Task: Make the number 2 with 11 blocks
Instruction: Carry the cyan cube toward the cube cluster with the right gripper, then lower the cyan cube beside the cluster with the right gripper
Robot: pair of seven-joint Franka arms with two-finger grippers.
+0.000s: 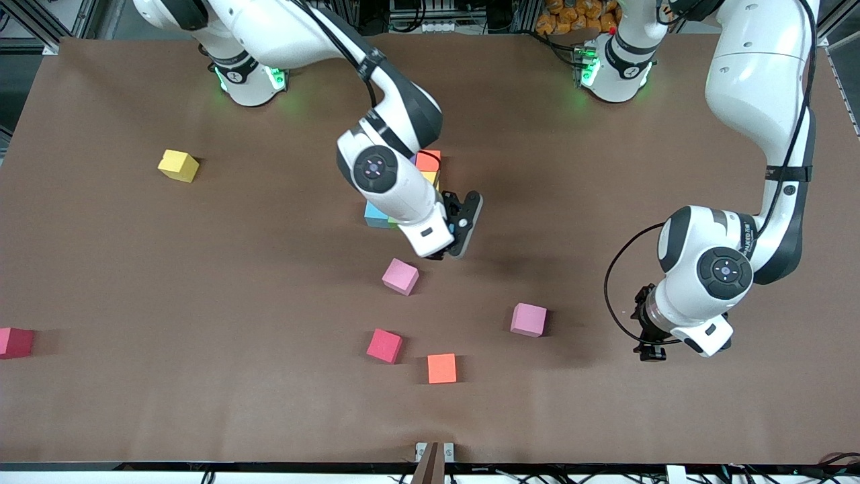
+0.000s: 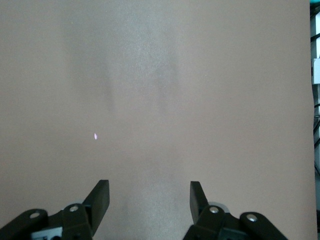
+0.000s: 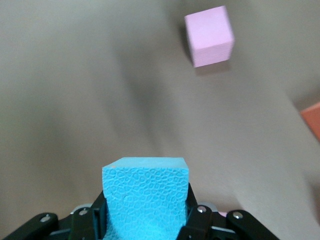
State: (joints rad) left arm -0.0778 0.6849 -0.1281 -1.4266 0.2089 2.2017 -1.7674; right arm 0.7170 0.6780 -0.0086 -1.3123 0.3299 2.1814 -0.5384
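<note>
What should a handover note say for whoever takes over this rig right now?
Right gripper: shut on a blue block, in the air beside the block cluster.
Left gripper: open, empty, waiting over bare table at the left arm's end.
Done: a few blocks sit together mid-table, partly hidden by the right arm.
Left: place the blue block; collect only as many as the number 2 still needs from the two pink blocks, red blocks, orange block, yellow block.
</note>
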